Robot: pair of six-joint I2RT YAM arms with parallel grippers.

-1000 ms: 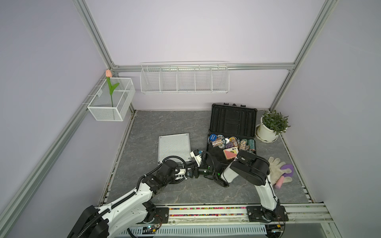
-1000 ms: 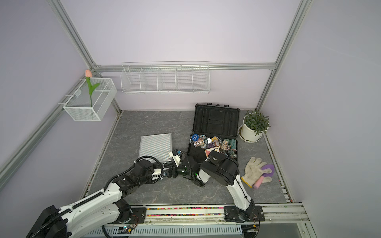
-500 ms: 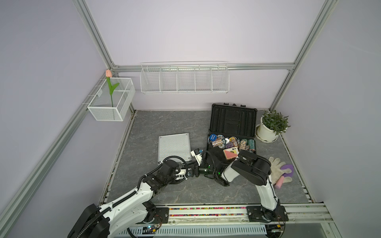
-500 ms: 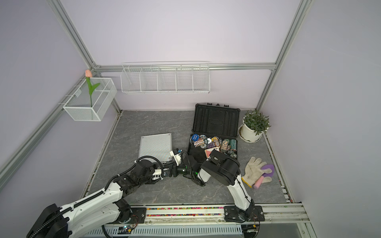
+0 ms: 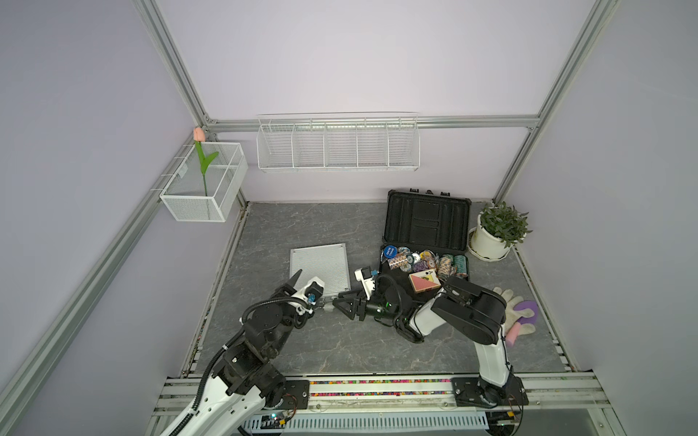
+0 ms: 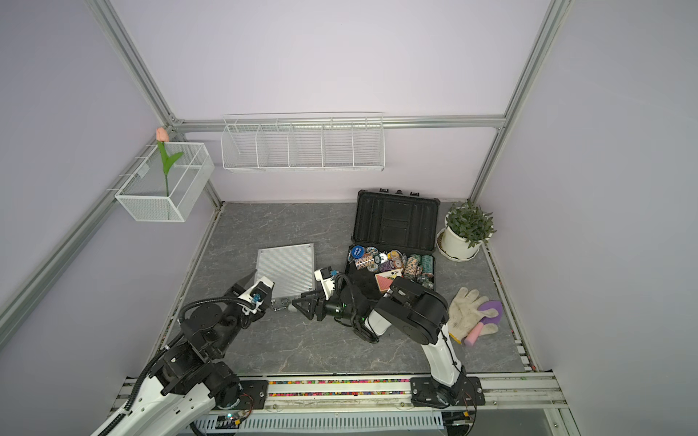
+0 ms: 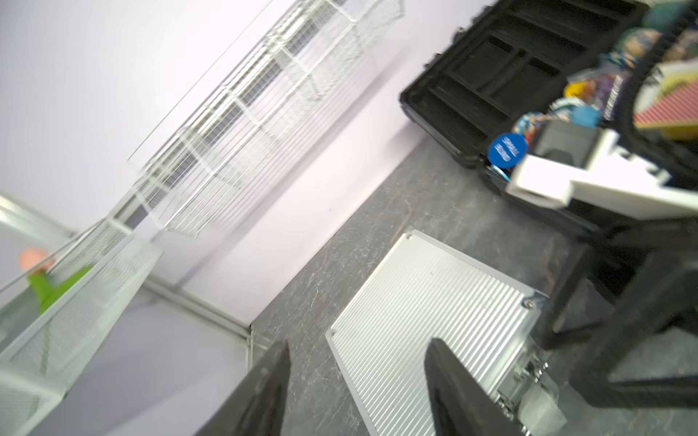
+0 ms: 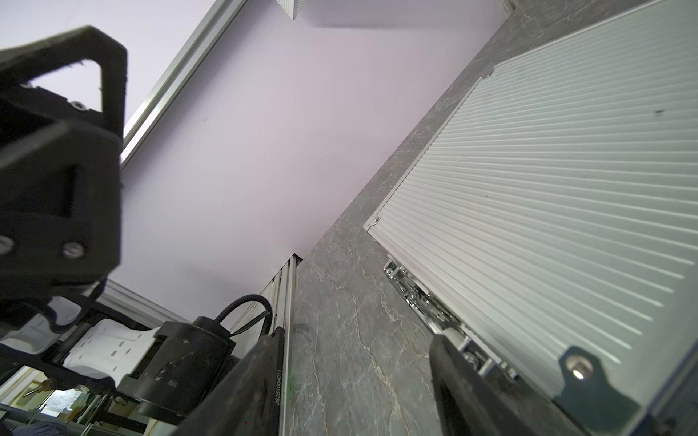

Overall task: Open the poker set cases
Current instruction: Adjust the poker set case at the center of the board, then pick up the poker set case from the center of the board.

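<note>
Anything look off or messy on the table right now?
Poker chips lie jumbled loose in the open black case, a card deck askew beside them. Silver case lies flat and shut, nothing odd.

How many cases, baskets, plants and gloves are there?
Cases: 2, silver case, black case
Baskets: 2, long wire basket, mesh basket
Plants: 2, potted plant, tulip
Gloves: 1, white glove
Total: 7
</note>
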